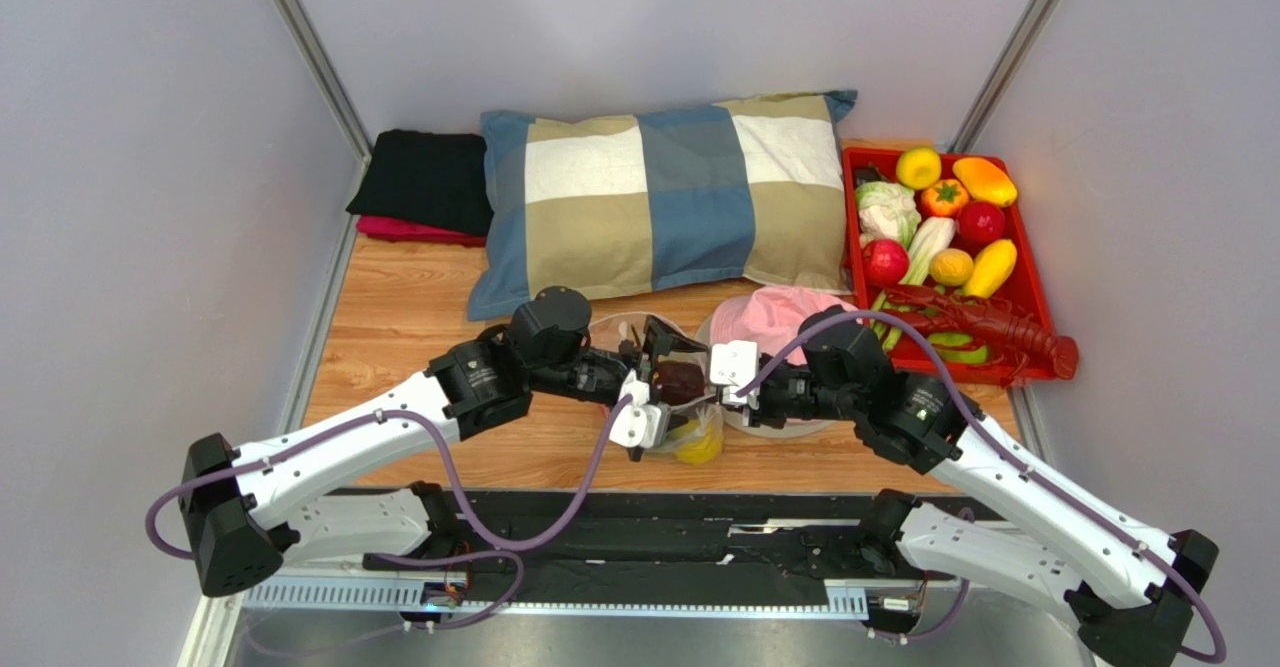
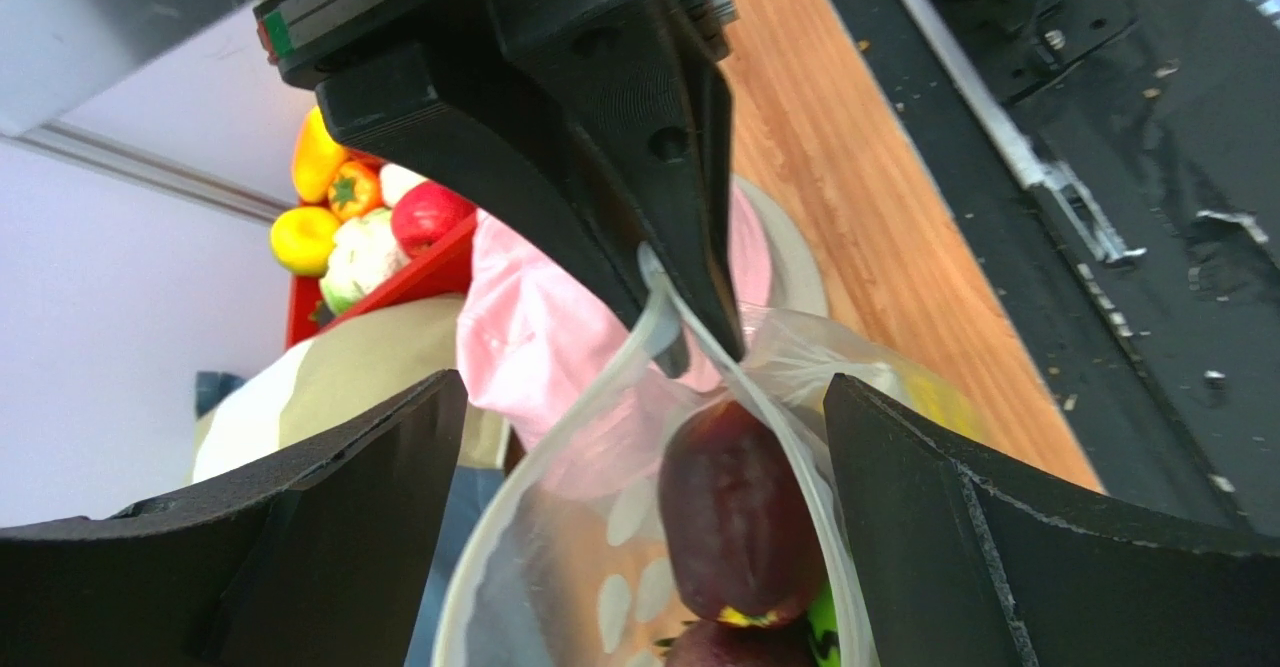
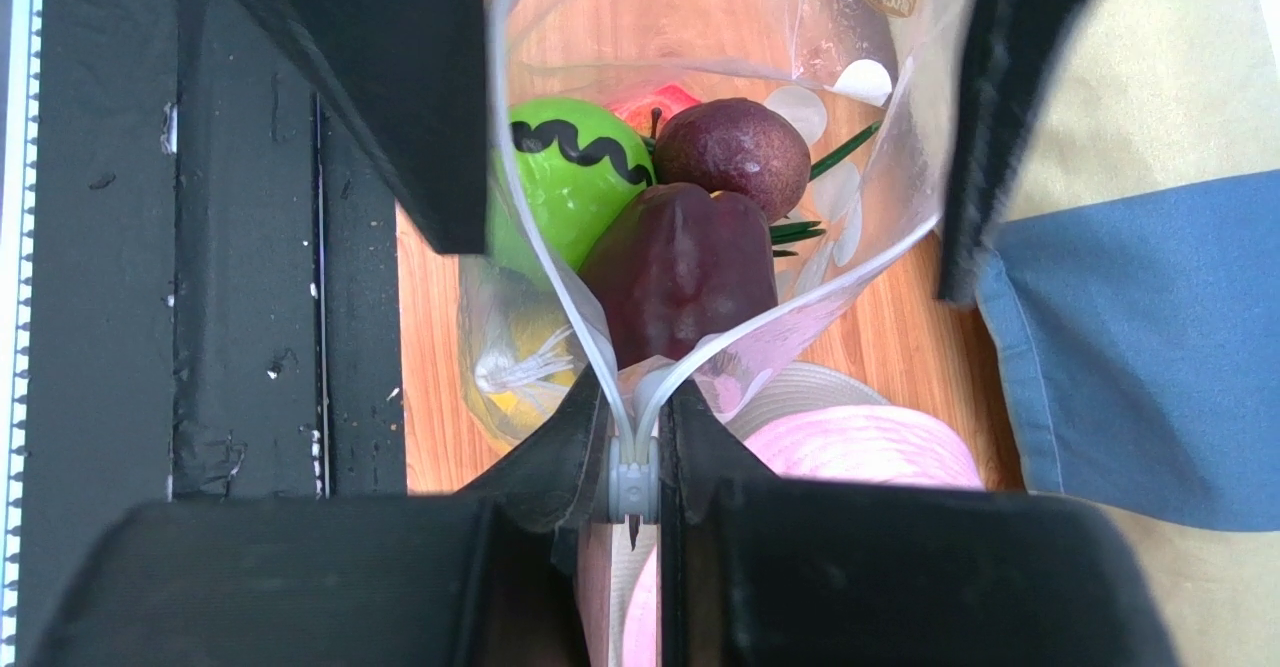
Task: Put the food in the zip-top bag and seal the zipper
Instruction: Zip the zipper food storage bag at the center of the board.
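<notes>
Two robot arms meet over the middle of a wooden tabletop [image 1: 406, 307], with a clear dotted bag [image 3: 842, 195] held between them.

The right end effector [image 3: 634, 450] is closed, pinching one end of the bag's zipper [image 3: 564, 307]. From that pinch the two pale strips spread apart in a V, so the mouth gapes open.

Inside the bag lie a long dark purple fruit [image 3: 684, 270], a round dark fruit [image 3: 732, 157], a green ball with a black squiggle [image 3: 571, 172], something red [image 3: 661, 105] and something yellow [image 3: 519, 367].

The left end effector [image 2: 643, 390] is spread wide and holds nothing. Its two fingers stand on either side of the open mouth, with the bag and the purple fruit between them, close to the right arm's pinch. It does not appear to touch the plastic.

Food is loaded and the seal is not yet made, so closing the zipper looks like the step in hand. The next move probably calls for the left fingers to close on both strips just beside the pinch, then run along the edge, with the fruit kept below the seal line.

More toy produce sits in a red tray [image 1: 1037, 285] at the far right, well apart from the bag, beside a red lobster [image 1: 999, 330]. A pink hat [image 1: 781, 315] lies just to the right of the bag, and a checked pillow [image 1: 676, 195] beyond it.
</notes>
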### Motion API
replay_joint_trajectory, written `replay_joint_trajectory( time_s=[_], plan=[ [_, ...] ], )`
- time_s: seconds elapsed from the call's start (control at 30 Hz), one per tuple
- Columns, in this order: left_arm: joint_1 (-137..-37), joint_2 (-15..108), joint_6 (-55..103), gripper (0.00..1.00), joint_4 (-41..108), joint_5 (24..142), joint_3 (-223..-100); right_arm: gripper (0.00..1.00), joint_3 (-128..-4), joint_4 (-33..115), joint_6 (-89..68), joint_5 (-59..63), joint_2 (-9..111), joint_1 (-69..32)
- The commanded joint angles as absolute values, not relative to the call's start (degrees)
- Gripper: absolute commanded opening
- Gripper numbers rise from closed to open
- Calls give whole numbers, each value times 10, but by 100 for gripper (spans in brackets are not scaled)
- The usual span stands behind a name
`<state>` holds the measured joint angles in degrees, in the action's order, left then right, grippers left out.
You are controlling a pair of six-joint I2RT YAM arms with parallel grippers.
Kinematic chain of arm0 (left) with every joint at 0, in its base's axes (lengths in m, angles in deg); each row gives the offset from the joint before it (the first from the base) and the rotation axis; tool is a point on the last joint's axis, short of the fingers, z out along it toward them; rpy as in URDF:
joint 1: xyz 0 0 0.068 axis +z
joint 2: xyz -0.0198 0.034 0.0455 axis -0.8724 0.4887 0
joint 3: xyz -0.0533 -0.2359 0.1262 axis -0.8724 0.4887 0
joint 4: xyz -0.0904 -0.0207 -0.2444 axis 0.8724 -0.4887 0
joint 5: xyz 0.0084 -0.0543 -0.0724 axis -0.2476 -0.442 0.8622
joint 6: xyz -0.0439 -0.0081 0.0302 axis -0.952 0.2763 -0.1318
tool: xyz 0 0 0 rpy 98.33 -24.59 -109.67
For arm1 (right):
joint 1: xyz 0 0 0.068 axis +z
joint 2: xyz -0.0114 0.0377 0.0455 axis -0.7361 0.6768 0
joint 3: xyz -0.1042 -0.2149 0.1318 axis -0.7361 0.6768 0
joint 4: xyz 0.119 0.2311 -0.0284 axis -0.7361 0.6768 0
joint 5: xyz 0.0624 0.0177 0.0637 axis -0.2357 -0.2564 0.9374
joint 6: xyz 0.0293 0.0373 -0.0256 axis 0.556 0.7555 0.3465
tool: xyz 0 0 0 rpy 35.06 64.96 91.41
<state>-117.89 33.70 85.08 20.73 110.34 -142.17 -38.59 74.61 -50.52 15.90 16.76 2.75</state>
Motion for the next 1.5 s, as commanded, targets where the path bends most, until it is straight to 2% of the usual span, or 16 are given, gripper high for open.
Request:
replay_joint_trajectory(
  time_s=[0.0, 0.03, 0.13, 0.17, 0.23, 0.37, 0.5, 0.57, 0.67, 0.7, 0.73, 1.0, 1.17, 1.3, 1.47],
  plan=[
    [-1182, 375, 904, 96, 251, 1088, -1454, 0, -388, 732, -535, 177, 155, 25],
    [-1182, 382, 910, 94, 246, 1087, -1459, 0, -388, 735, -539, 179, 156, 26],
    [-1181, 403, 923, 79, 208, 1082, -1476, 0, -391, 737, -557, 181, 155, 26],
    [-1181, 403, 922, 71, 198, 1081, -1479, 0, -391, 737, -561, 178, 155, 26],
    [-1181, 403, 917, 60, 187, 1075, -1481, 0, -395, 744, -581, 176, 156, 25],
    [-1180, 389, 897, 23, 160, 1056, -1469, 0, -394, 749, -617, 175, 151, 26],
    [-1177, 376, 851, 0, 132, 1031, -1467, 0, -399, 738, -636, 175, 156, 26],
    [-1173, 372, 816, 0, 121, 1028, -1466, 8, -406, 731, -626, 167, 160, 26],
    [-1160, 352, 760, 0, 126, 1017, -1460, 41, -416, 712, -577, 137, 172, 26],
    [-1154, 340, 741, 0, 131, 1010, -1456, 56, -416, 707, -562, 130, 173, 26],
    [-1152, 333, 723, 0, 144, 1006, -1452, 59, -415, 702, -548, 123, 173, 25],
    [-1140, 310, 586, 0, 167, 963, -1442, 59, -362, 631, -390, 129, 138, 21],
    [-1138, 288, 546, 0, 196, 960, -1418, 61, -356, 580, -308, 114, 156, 11],
    [-1134, 275, 527, 0, 198, 951, -1412, 57, -357, 566, -261, 148, 184, -33],
    [-1134, 263, 520, 0, 223, 955, -1391, 54, -357, 550, -224, 197, 203, -39]
  ],
)
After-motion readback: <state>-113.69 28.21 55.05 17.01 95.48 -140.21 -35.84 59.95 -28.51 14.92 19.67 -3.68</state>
